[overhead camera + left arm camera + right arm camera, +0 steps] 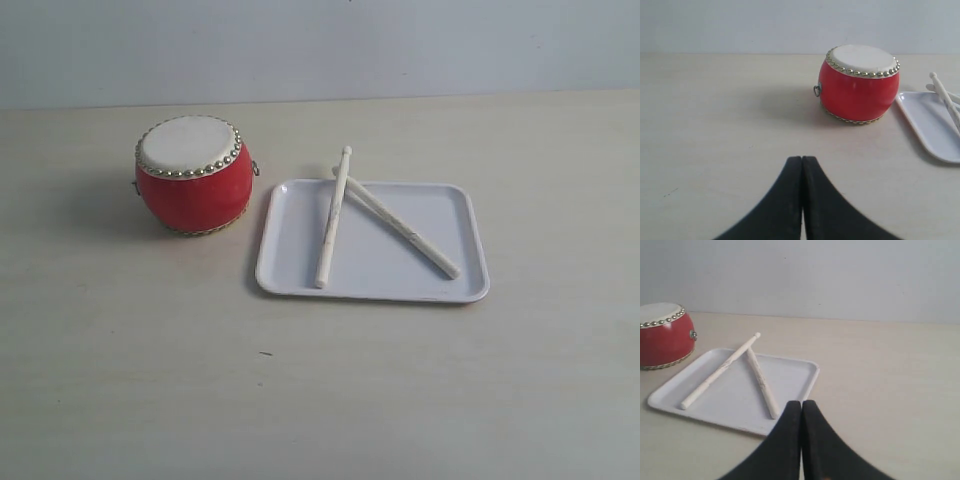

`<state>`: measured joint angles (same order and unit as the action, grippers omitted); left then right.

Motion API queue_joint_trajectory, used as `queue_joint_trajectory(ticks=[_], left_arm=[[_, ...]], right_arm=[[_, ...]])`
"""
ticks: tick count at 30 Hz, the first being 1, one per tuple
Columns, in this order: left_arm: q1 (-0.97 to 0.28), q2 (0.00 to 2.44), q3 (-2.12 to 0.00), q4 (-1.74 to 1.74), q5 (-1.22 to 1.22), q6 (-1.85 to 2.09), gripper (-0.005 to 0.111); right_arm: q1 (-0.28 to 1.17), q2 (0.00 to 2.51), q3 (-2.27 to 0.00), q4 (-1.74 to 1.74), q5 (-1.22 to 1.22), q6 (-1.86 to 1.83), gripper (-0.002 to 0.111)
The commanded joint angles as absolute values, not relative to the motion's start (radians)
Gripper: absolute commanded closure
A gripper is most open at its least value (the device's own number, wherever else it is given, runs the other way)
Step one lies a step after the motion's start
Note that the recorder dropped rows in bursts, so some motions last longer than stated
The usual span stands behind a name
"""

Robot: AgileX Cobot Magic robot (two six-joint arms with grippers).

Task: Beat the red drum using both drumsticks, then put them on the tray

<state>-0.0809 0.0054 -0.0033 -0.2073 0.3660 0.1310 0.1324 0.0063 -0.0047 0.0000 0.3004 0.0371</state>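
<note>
The red drum (193, 176) stands upright on the table, left of the white tray (440, 285). Two pale drumsticks lie crossed on the tray: one (333, 218) with its tip over the far rim, the other (405, 234) running toward the tray's right side. In the left wrist view the drum (859, 85) is ahead of my left gripper (802, 158), which is shut and empty, well apart from it. The right wrist view shows my right gripper (801, 402) shut and empty, just short of the tray's (790, 375) near corner. Neither gripper appears in the exterior view.
A pale wooden tabletop (320, 390) surrounds the drum and tray. A plain light wall (320, 45) closes off the back.
</note>
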Motion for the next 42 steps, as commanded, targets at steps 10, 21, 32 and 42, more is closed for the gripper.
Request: queue_joint_trajectory(ticks=[10,21,32,42], left_arm=[[-0.078,0.0,0.0,-0.212,0.363,0.128,0.107],[-0.078,0.0,0.0,-0.212,0.363,0.128,0.107],[-0.078,0.0,0.0,-0.212,0.363,0.128,0.107],[-0.078,0.0,0.0,-0.212,0.363,0.128,0.107]], right_arm=[[0.061,0.0,0.0,0.0,0.302,0.027,0.108],[0.061,0.0,0.0,0.0,0.302,0.029,0.108],[0.061,0.0,0.0,0.0,0.302,0.029,0.108],[0.061,0.0,0.0,0.0,0.302,0.029,0.108]])
